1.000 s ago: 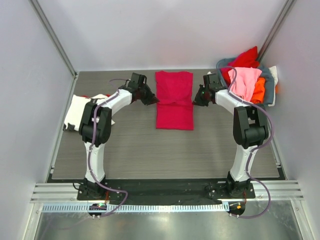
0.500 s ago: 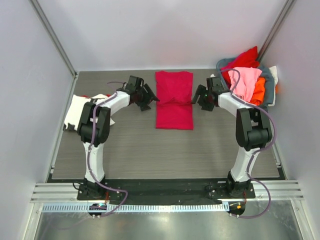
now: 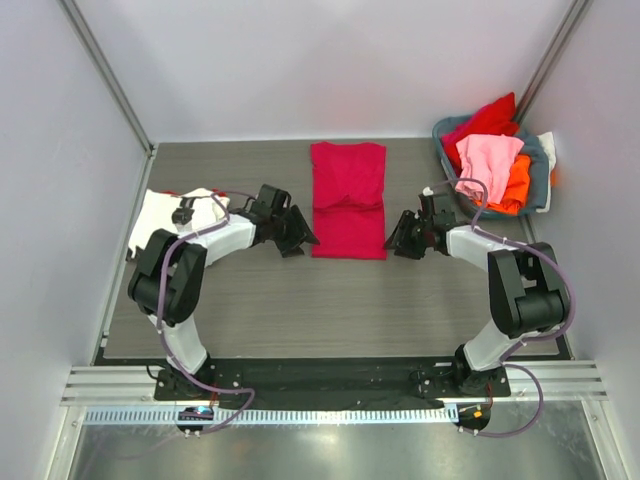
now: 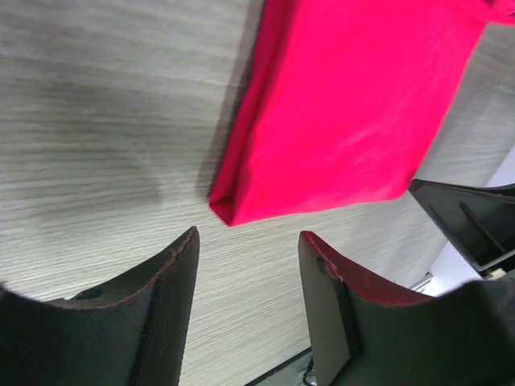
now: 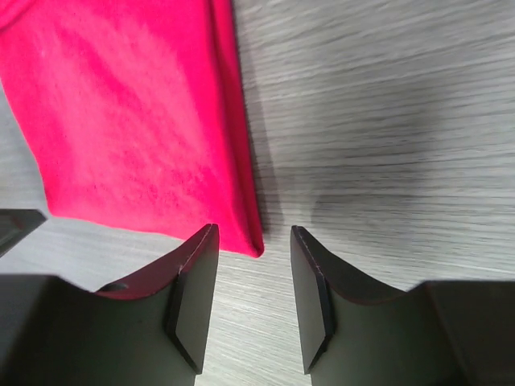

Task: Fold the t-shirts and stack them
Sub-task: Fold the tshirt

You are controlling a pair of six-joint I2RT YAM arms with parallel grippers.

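A crimson-magenta t-shirt lies folded into a long strip in the middle of the table. My left gripper stands open beside its near left corner, with nothing between the fingers. By the near right corner my right gripper is open too and holds nothing. A white t-shirt with black and red markings lies at the left edge, partly under the left arm. Red, pink and orange t-shirts are piled in the basket.
The grey-blue basket stands at the back right corner. Metal frame posts run along both side walls. The table is grey wood grain, and the arm bases sit on its near edge.
Both grippers went from shut to open and moved from the shirt's middle sides toward me, down to its near corners. The crimson-magenta shirt lies as before.
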